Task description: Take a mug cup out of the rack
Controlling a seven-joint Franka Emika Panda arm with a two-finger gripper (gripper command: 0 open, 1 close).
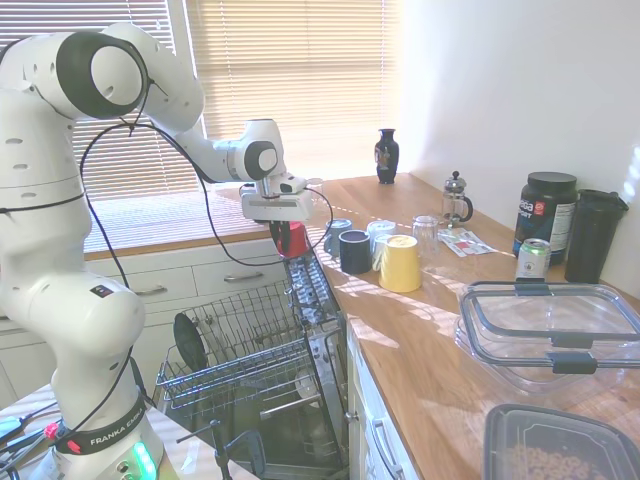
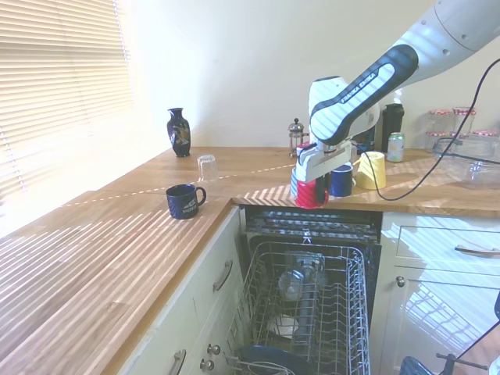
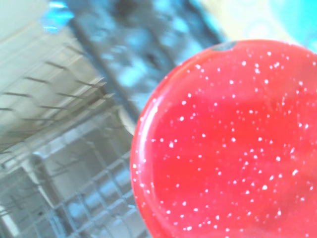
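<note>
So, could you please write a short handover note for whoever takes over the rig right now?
Pincer: shut on the red mug cup, held in the air at the worktop's edge, above the back of the open dishwasher.
Rack: pulled out below, other dishes in it.
Done: the mug cup is out of the rack.
Left: probably set it down on the worktop, perhaps near the yellow cup and navy cup, then release.
</note>
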